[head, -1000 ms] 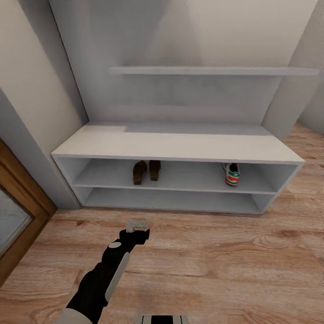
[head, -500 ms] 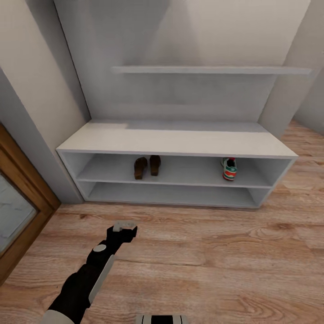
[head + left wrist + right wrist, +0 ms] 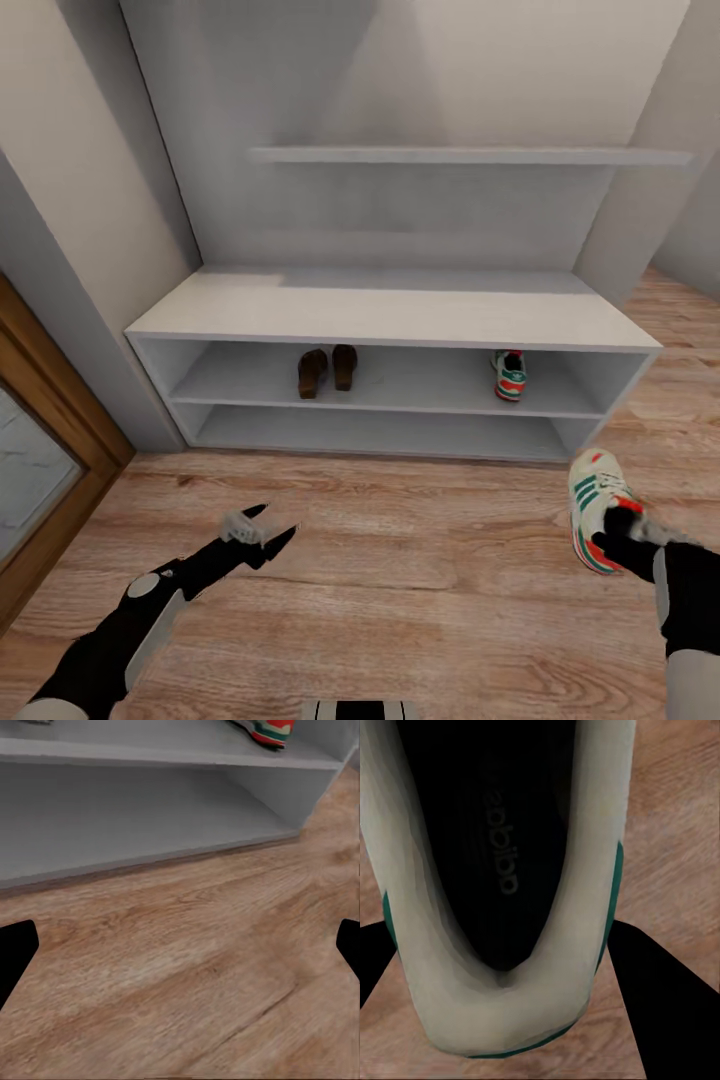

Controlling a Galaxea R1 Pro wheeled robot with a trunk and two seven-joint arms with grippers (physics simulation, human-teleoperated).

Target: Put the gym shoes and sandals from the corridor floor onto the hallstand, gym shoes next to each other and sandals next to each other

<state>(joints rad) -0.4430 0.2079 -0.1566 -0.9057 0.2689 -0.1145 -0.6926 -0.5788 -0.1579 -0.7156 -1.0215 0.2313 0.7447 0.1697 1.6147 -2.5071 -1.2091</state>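
Head view: the right gripper holds the second gym shoe at its heel, above the corridor floor and in front of the right end of the hallstand. The shoe's long axis runs from the fingers toward the rack, toe leading. Its partner, the shelved gym shoe, stands on the upper open shelf near the right end, up and to the left of the held shoe; the right arm is plainly the nearer one. The two sandals sit side by side on the same shelf, left of centre. The left gripper hovers over bare floor with fingers spread, carrying nothing.

Left wrist view: the black fingers stand wide apart over wood planks; the rack's shelves lie ahead, with the shelved shoe at the far end.

Right wrist view: the held shoe hangs between the dark fingers, heel end nearest, the fingers pinching its sides. Judgement: the coming move is a carry to the left in front of the rack, still short of the shelf.
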